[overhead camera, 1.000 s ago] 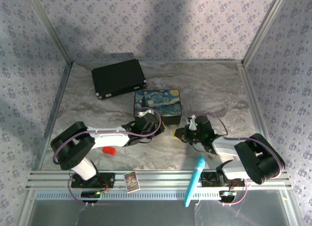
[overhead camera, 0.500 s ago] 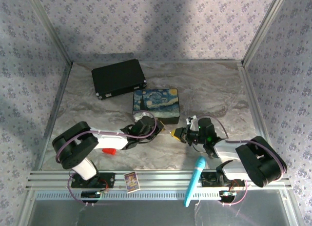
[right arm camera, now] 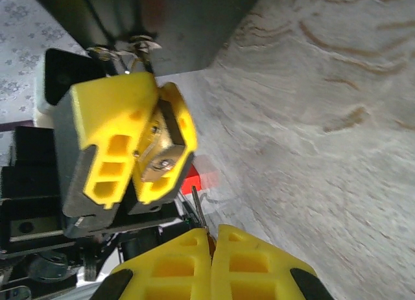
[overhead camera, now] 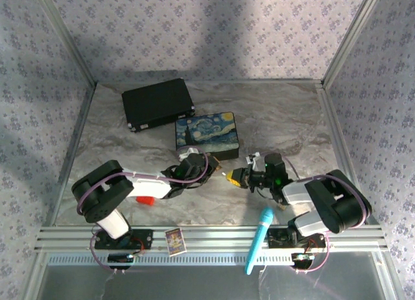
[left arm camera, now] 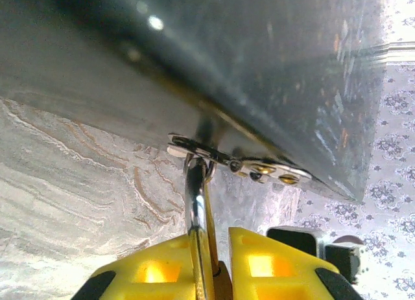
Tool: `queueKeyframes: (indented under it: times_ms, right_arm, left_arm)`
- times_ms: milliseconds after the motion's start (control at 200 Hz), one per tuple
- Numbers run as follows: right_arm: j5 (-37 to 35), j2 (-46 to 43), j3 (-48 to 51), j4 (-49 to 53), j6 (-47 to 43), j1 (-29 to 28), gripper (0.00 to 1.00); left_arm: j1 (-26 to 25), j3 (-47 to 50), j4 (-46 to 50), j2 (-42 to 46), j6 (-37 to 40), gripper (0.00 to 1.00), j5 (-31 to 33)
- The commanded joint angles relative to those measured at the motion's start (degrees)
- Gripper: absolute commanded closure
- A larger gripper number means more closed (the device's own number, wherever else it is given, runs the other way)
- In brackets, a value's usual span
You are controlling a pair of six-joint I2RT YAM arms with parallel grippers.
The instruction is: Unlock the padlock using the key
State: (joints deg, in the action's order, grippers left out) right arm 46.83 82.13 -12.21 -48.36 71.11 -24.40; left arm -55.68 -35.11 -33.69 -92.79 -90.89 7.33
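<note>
The left gripper (left arm camera: 214,251) stayed clamped on the padlock (right arm camera: 161,162) (shackle hooked at the hasp of the painted tin box (overhead camera: 207,133)). The right gripper (right arm camera: 211,242), pinching the key (right arm camera: 196,204), had moved closer, with the key's tip just short of the padlock. The box had slid slightly left.

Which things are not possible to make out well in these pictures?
- The padlock: in the left wrist view its body is hidden between the left end effector fingers; the shackle shows.
- The key: mostly hidden inside the right end effector in the right wrist view; too small in the top view.
- The tin box: blurred, cut off by the left wrist view's top edge.
</note>
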Motion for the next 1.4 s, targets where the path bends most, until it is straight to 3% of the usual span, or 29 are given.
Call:
queueKeyframes:
  times_ms: [0, 420, 730, 1394]
  right_arm:
    - [0.9, -0.5, -1.8, -1.5, 0.9, -0.4, 1.0]
    - [-0.8, 3.0, -3.3, -4.4, 1.4, -2.4, 1.0]
    - [-3.2, 5.4, -0.7, -12.6, 4.6, -0.9, 1.0]
    - [-3.0, 0.3, 0.4, -7.3, 2.1, 0.1, 1.0]
  left_arm:
    - [-0.4, -0.7, -2.2, -0.6, -4.5, 0.86, -0.8]
    - [-0.5, -1.1, -6.2, -2.8, -5.2, 0.86, -2.8]
    - [-0.8, -0.3, -6.7, -3.2, -6.1, 0.86, -2.4]
    - [-1.1, -0.8, -7.8, -4.1, -7.5, 0.85, -2.8]
